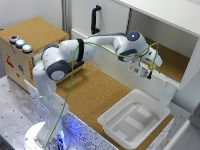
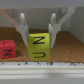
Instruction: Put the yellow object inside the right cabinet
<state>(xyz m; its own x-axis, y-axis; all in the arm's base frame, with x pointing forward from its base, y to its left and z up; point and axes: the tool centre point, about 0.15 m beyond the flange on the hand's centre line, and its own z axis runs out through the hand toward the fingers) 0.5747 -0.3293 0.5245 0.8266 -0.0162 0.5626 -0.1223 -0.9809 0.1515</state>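
In the wrist view the yellow object [image 2: 38, 46], a small cube with dark letters, is held above the brown cork floor [image 2: 67, 50] of the right cabinet. My gripper [image 2: 38, 31] is partly closed. Its fingers [image 2: 23, 25] stand on either side of the cube, closed on it. In the exterior view my gripper [image 1: 146, 70] hangs at the front edge of the right cabinet [image 1: 172, 60]. The yellow object is partly visible there at the hand.
A small red cube [image 2: 7, 50] sits on the cork close beside the yellow one. A white lip [image 2: 40, 72] runs along the cabinet's front. A white tub [image 1: 132, 117] stands on the cork table below. The door with a black handle [image 1: 96, 20] and a cork-topped box [image 1: 30, 42] are at the exterior view's left.
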